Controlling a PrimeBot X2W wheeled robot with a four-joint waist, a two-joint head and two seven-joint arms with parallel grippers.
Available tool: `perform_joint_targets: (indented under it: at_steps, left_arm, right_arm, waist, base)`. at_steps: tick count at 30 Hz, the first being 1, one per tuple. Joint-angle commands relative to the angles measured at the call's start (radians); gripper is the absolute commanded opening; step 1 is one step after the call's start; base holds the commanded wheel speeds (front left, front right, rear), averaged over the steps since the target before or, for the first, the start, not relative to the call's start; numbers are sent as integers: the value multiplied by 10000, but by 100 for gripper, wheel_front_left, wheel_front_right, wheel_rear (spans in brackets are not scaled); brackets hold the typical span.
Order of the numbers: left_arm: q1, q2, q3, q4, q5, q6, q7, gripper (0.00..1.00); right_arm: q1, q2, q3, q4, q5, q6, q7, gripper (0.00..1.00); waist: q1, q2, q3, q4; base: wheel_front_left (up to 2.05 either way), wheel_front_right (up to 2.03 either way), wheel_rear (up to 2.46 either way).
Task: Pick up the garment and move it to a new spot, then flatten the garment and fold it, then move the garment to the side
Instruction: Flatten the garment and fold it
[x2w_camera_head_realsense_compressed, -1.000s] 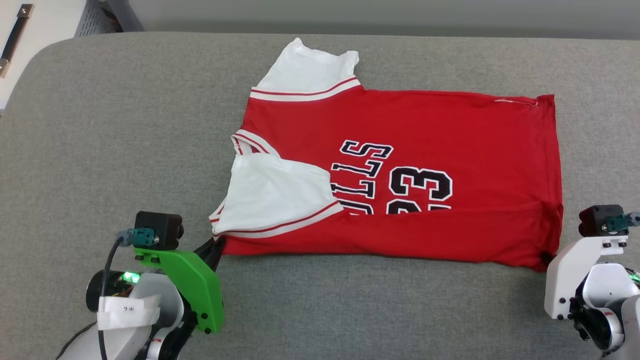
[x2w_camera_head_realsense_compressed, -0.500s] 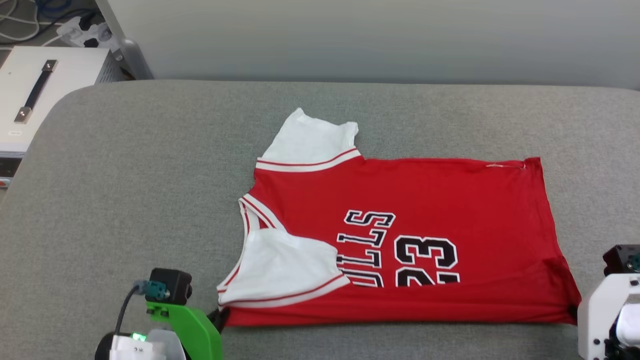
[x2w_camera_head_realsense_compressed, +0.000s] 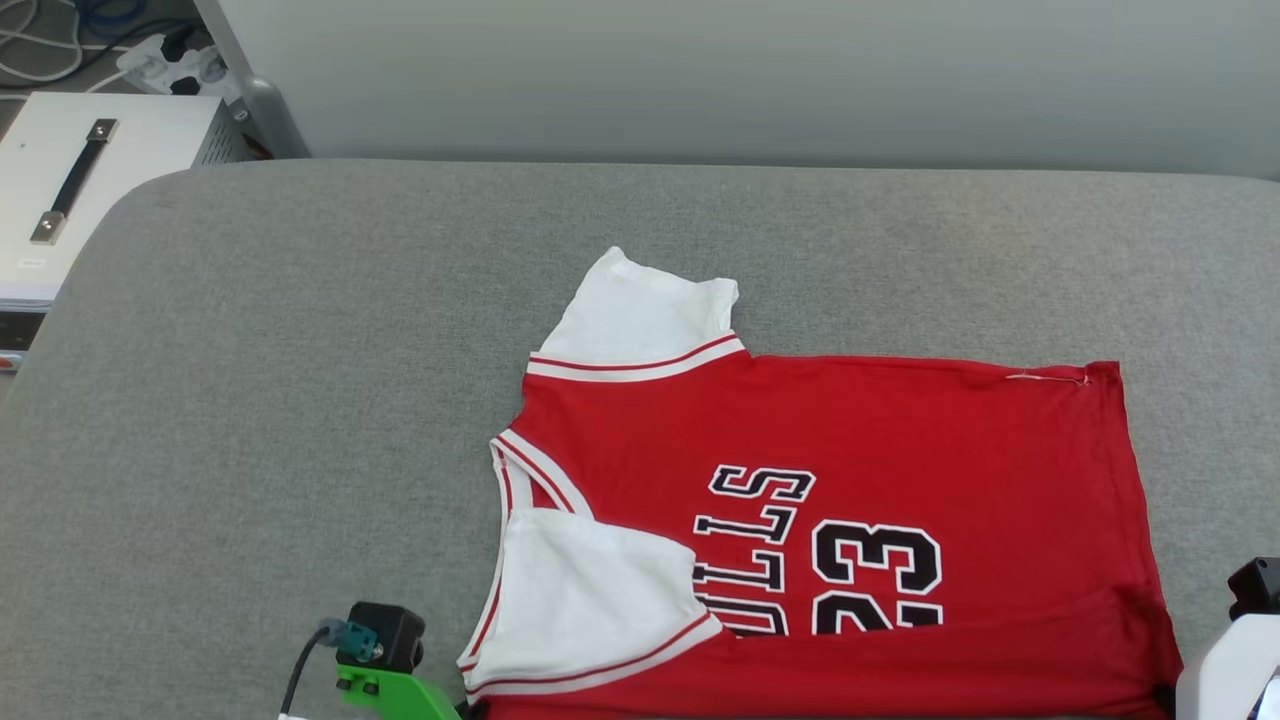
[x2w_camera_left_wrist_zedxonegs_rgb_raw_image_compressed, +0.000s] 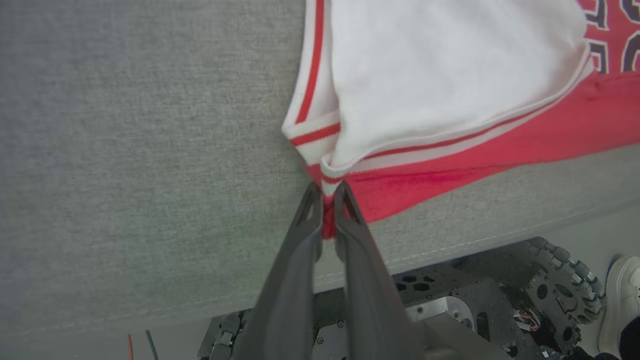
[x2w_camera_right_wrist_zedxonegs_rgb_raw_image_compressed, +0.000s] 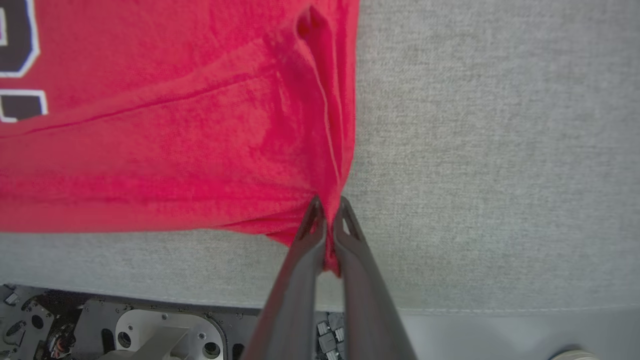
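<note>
a: left gripper (x2w_camera_left_wrist_zedxonegs_rgb_raw_image_compressed: 327, 194)?
b: fingers drawn nearly together, pinched on the shirt (x2w_camera_head_realsense_compressed: 850, 440) at its near corner, where striped trim meets red cloth.
a: right gripper (x2w_camera_right_wrist_zedxonegs_rgb_raw_image_compressed: 327, 206)?
b: likewise clamped tight; the red hem corner is bunched between the fingers.
a: shirt placement?
b: laid on the grey table (x2w_camera_head_realsense_compressed: 300, 350), toward its near right part. the held edge is seen close to the table's front edge. one white sleeve is folded over the chest, the other lies flat at the far side.
a: open room?
b: bare surface is noted to the left and beyond. a white box (x2w_camera_head_realsense_compressed: 70, 180) sits off the far-left corner.
a: textures?
b: soft cloth, creased by the right grip; table cover coarse-woven, corners rounded.
</note>
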Motion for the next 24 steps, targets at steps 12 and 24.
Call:
perform_joint_targets:
  at_steps: [12,24]
  left_arm:
    - [-562,-569,-203,1161,92,-438,-197,0]
    - [-611,-749,-165,1544,139,-402,-564,100]
  right_arm:
    - [-341,224,294,753,-198,-19,-869,0]
    - [-512,311,572,961,-222,-19,-1328,100]
  waist:
    - [0,0,658,-19]
    - [0,0,-82,-165]
  base:
    - [0,0,0]
    - [0,0,0]
